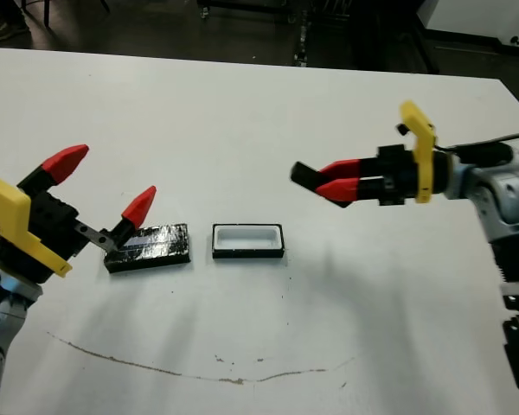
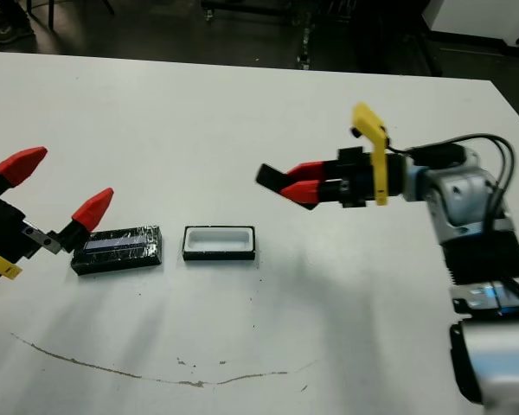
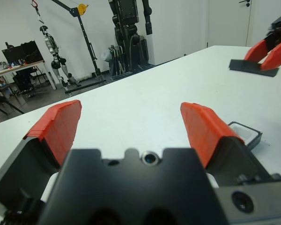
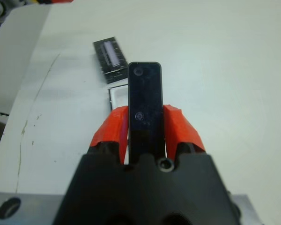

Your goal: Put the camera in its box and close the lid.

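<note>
Left gripper [image 1: 104, 186]: held with its fingers spread wide and nothing between them, above the table's left side, just at 9 o'clock of the lid.
Lid [image 1: 149, 247]: laid flat on the white table [image 1: 242, 121], just at 9 o'clock of the box, not yet fitted.
Box [image 1: 248, 240]: seen open and empty near the table's middle; its white lining is exposed.
Camera [image 1: 304, 174]: pinched by the right gripper [image 1: 336, 180], carried in the air up toward 2 o'clock of the box, apart from it.
Progress: judged about a third done; the camera is lifted, while placing and closing are left.
</note>
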Robot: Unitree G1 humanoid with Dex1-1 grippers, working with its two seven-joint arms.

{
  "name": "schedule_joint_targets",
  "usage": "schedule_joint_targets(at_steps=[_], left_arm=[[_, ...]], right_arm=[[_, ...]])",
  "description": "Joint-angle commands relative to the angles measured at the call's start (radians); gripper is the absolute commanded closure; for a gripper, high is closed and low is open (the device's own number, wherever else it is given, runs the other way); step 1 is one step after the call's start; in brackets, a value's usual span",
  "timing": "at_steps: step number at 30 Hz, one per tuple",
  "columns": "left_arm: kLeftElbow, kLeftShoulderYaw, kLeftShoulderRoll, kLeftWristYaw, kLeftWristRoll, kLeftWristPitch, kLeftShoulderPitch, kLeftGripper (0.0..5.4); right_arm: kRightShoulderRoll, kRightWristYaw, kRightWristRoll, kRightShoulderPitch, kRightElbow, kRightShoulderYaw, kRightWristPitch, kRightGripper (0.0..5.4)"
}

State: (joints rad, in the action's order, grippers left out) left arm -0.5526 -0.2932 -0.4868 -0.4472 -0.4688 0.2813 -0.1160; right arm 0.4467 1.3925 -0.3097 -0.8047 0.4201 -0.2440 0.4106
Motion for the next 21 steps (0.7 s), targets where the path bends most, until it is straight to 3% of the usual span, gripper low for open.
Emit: schedule_joint_targets(at_steps=[1,12,21], left_arm=[[0.013,-0.004,0.004,-0.003,-0.010,0.010,-0.003,0.00],[0.045,-0.010,-0.004,-0.035,-0.018,-0.007,0.012,0.00],[0.046,-0.011,-0.004,-0.038,-0.019,0.000,0.014,0.00]], right_arm=[[-0.057,0.026,0.047,-0.030,0.039,-0.064,-0.037,3.69],[-0.227,0.005,0.139,-0.024,0.189,-0.139,-0.112,3.69],[-0.255,-0.014,0.175,-0.023,0.181,-0.141,-0.086,3.69]])
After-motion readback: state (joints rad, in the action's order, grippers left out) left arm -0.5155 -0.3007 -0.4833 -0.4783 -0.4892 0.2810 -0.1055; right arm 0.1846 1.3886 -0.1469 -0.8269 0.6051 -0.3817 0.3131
